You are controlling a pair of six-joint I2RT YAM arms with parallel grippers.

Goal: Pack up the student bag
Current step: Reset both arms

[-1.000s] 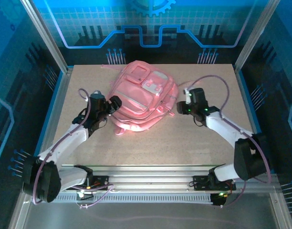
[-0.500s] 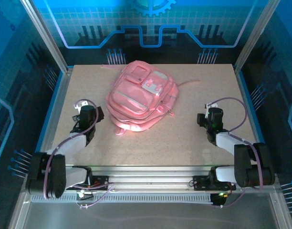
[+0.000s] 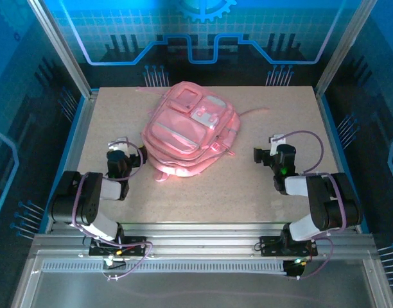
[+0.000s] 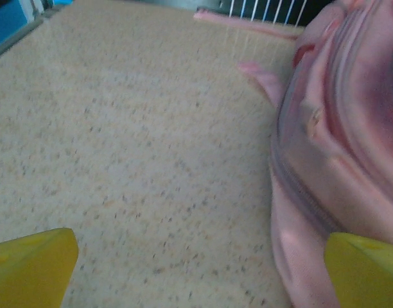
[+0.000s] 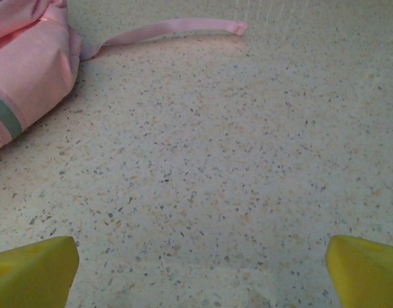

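The student bag (image 3: 190,131), a big pink backpack with front zip pockets and pale patches, lies flat at the middle back of the table. My left gripper (image 3: 121,159) sits low beside its left lower edge, apart from it. In the left wrist view the left gripper (image 4: 200,279) is open, its yellow fingertips (image 4: 29,266) wide apart over bare table, with the bag (image 4: 341,128) at the right. My right gripper (image 3: 266,156) rests right of the bag. The right gripper (image 5: 200,276) is open over bare table, and the bag's corner (image 5: 26,64) is at upper left.
A thin pink strap (image 5: 171,29) trails from the bag across the speckled table (image 3: 216,192) toward the right. Another strap (image 4: 248,22) lies along the far edge. Metal frame posts and blue walls close in the table's sides.
Both arms have drawn back from the bag's sides toward the near edge and folded low. The bag has stayed where it was.
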